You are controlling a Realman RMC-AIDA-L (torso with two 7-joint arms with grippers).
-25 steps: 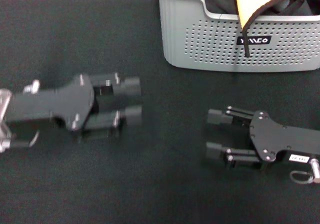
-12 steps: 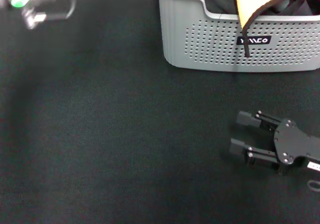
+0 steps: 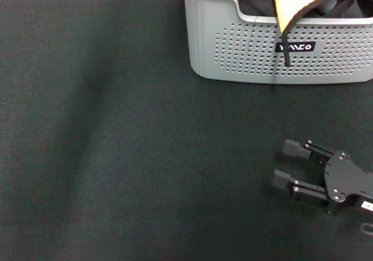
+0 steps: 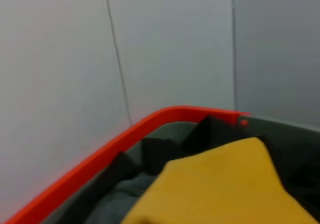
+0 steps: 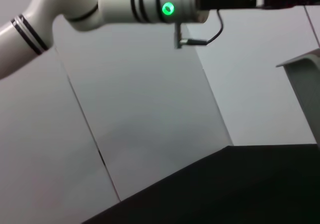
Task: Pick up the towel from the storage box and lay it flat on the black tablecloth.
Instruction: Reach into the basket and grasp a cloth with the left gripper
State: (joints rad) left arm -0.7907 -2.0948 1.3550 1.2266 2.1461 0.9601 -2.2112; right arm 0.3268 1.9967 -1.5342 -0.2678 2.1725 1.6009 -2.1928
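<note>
One towel (image 3: 303,2) hangs over the front rim of the basket (image 3: 245,51), upper right of the head view, above the black cloth (image 3: 116,156). My right gripper (image 3: 282,166), lower right, rests low with jaws apart and empty. My left gripper's jaws are unseen; its wrist view looks onto the towel, so I judge it nearer.
</note>
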